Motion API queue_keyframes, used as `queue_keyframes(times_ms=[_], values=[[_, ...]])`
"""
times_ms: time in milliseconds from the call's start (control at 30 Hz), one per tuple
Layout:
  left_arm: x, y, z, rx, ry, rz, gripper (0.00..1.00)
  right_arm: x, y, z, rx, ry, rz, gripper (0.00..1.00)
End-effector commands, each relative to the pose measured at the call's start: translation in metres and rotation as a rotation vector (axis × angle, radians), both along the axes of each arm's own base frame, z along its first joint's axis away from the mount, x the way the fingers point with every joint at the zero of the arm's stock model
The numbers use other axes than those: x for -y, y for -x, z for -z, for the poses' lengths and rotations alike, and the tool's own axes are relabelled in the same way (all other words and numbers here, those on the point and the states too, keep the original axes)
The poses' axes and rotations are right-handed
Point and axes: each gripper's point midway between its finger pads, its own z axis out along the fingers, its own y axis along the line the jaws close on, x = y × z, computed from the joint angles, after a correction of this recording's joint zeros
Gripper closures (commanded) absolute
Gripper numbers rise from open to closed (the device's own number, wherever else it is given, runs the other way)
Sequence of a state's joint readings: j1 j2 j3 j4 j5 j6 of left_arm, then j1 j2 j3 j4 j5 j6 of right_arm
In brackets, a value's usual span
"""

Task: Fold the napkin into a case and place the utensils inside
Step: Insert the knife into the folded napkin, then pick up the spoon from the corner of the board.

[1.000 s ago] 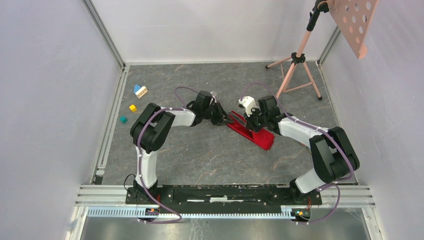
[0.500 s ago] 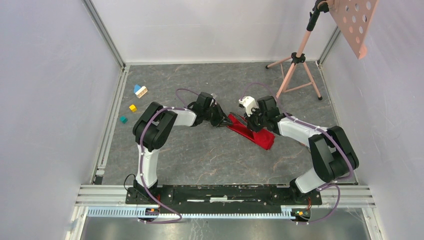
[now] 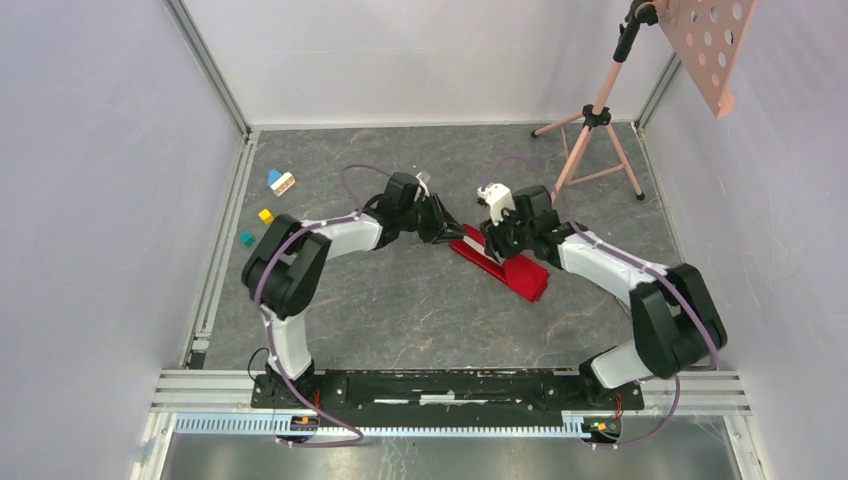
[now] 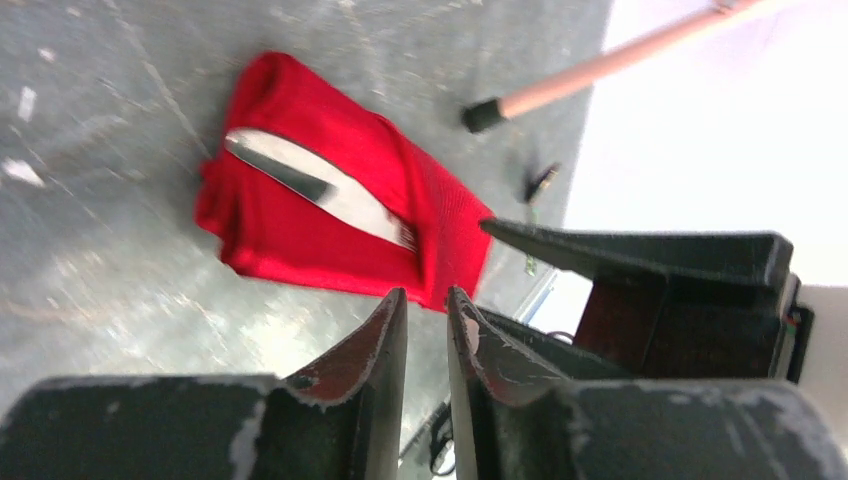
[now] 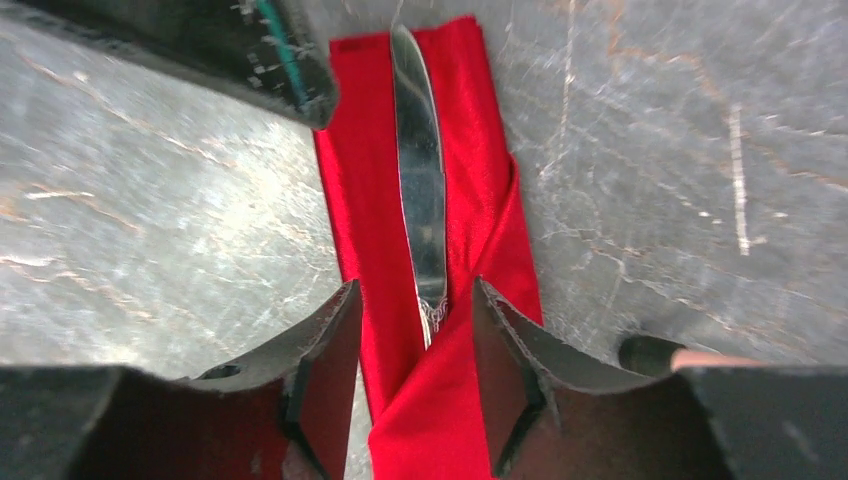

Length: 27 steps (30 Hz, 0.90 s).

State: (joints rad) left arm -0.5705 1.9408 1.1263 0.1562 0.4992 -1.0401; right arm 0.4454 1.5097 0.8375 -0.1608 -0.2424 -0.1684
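The red napkin [image 3: 502,263] lies on the grey floor as a narrow folded case. A silver knife [image 5: 420,180] rests in it, its blade bare and its handle end tucked under a diagonal red flap [image 5: 470,360]. Other utensils are hidden. My right gripper [image 5: 415,290] hovers over the flap, open, jaws either side of the cloth without pinching it. My left gripper [image 4: 427,297] sits just off the case's far end [image 4: 300,210], open by a narrow gap with nothing between the fingers. In the top view the left gripper [image 3: 447,226] and right gripper [image 3: 497,243] nearly meet over the case.
Small coloured toy blocks [image 3: 281,181] [image 3: 265,215] [image 3: 246,239] lie at the far left. A pink tripod stand [image 3: 595,118] stands back right, one foot [image 5: 645,352] close to the right gripper. White walls and metal rails enclose the floor.
The right jaws have spread apart and let go of the cloth. The left gripper has drawn back a little from the case's end and opened slightly. The case lies flatter.
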Motion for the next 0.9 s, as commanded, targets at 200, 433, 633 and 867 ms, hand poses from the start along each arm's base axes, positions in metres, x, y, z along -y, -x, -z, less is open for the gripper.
queue_keyframes(times_ms=[200,433,633,867], values=[[-0.028,0.049,-0.085,0.196,0.086,0.063,0.62,0.047,0.017,-0.094,0.151,-0.108,0.351,0.28],[-0.043,0.083,-0.118,0.255,0.139,0.110,0.56,0.208,0.061,-0.039,0.009,0.007,1.033,0.17],[-0.050,0.101,-0.135,0.277,0.145,0.144,0.54,0.250,0.083,-0.014,-0.072,-0.074,1.302,0.06],[-0.056,0.117,-0.143,0.282,0.162,0.150,0.54,0.293,0.073,-0.011,0.019,0.228,1.187,0.16]])
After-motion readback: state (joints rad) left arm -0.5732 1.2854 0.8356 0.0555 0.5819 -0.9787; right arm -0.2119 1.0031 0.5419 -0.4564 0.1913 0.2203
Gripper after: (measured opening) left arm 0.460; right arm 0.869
